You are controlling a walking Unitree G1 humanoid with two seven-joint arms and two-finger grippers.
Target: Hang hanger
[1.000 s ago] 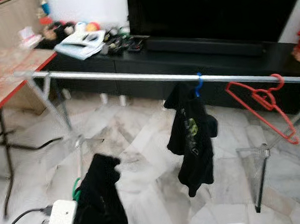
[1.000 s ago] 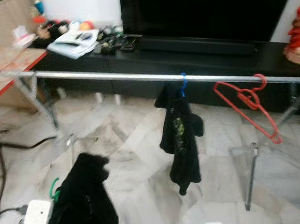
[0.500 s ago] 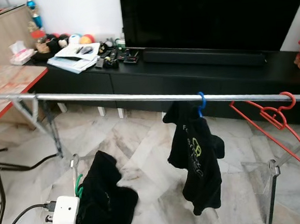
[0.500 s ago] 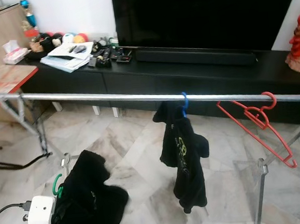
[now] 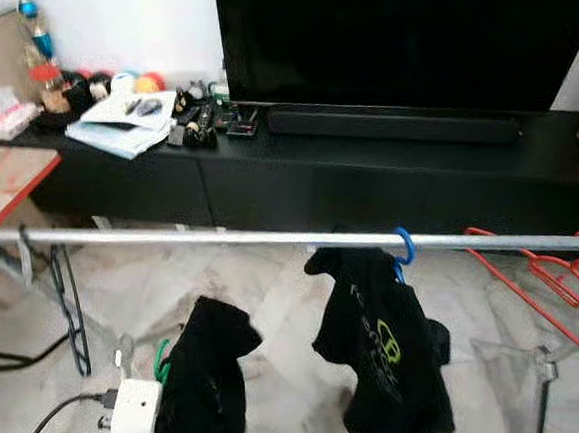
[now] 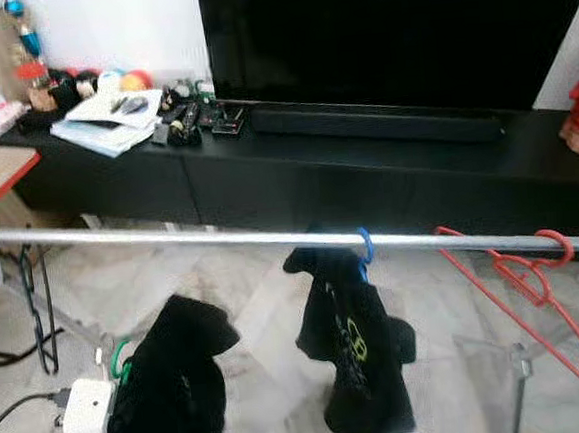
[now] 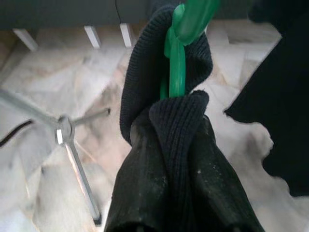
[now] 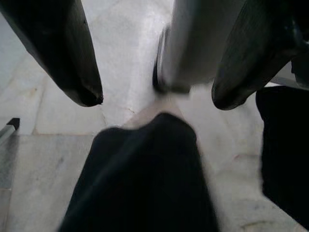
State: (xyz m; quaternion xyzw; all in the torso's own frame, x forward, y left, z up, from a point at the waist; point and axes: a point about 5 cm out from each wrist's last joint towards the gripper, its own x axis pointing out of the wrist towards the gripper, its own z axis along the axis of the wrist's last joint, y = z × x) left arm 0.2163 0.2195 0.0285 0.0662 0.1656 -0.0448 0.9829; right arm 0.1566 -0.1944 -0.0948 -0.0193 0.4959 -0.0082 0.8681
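Left hand apparently grips the green plastic hanger draped in black knitwear, just below the horizontal silver rail; right hand hangs open, empty.

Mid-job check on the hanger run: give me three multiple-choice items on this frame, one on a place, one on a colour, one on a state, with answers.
1. Where is the red hanger?
A. on the floor
B. on the rail, at the robot's right end
C. on the TV cabinet

2. What colour is the hanger in the garment that the left gripper carries?
A. green
B. blue
C. red

3. How are the right gripper fingers?
A. shut on cloth
B. shut on a hanger
C. open

Answers: 1 B, its hook sits over the rail there. 2 A, a green hook rises from the black garment. 3 C, the two black fingers stand apart with floor between them.
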